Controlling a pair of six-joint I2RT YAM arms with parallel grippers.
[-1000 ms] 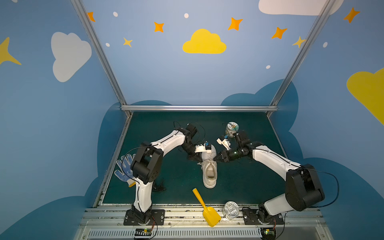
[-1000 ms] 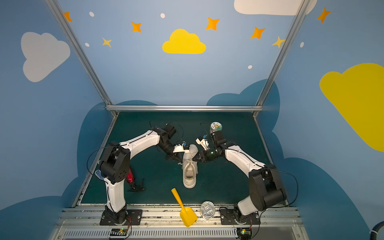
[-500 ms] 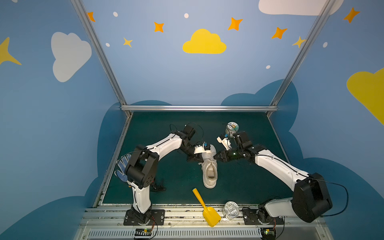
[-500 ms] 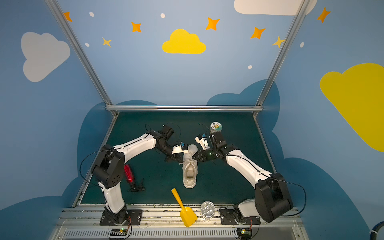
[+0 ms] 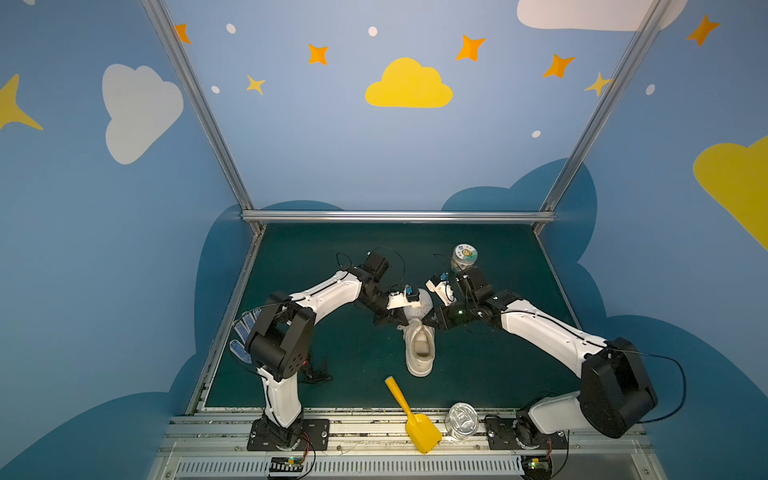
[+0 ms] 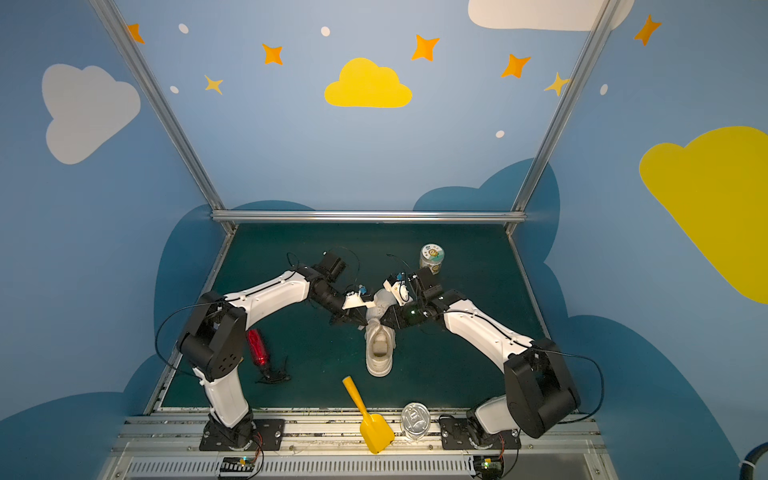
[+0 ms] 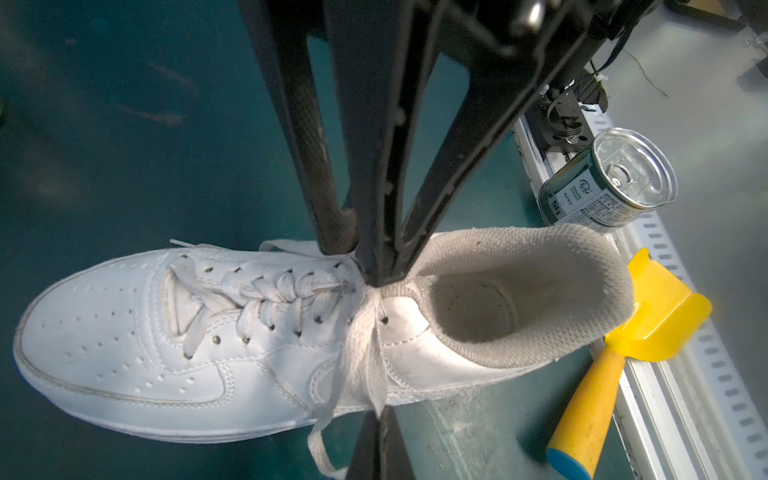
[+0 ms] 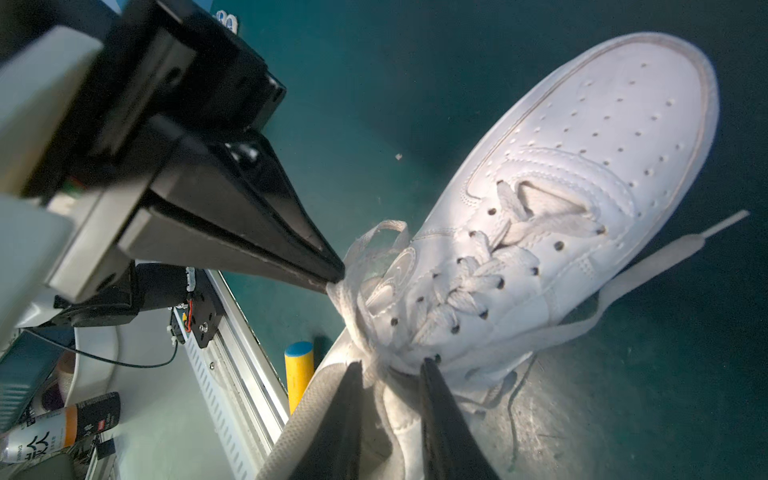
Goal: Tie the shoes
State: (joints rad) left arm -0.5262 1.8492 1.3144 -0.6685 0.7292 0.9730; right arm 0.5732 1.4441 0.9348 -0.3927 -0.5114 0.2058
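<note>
A white sneaker (image 5: 419,338) (image 6: 379,347) lies mid-mat with its toe toward the back wall. My left gripper (image 7: 380,411) is shut on a loop of its white lace (image 7: 365,345) beside the shoe. It shows as a black wedge (image 8: 334,278) in the right wrist view and sits at the shoe's left in both top views (image 5: 400,322) (image 6: 358,322). My right gripper (image 8: 390,368) (image 5: 429,322) stands a little open astride the collar edge by the top eyelets, with lace bunched between the fingers. A free lace end (image 8: 665,253) trails on the mat.
A yellow scoop (image 5: 409,409) and a tin can (image 5: 461,419) lie by the front rail. A lidded jar (image 5: 464,257) stands at the back right. A blue-dotted glove (image 5: 243,332), a red bottle (image 6: 258,347) and a black cord (image 6: 274,374) sit near the left arm's base.
Both grippers have stayed at the shoe's lacing while the arms' elbows shifted outward. The right gripper's fingers have drawn slightly closer together.
</note>
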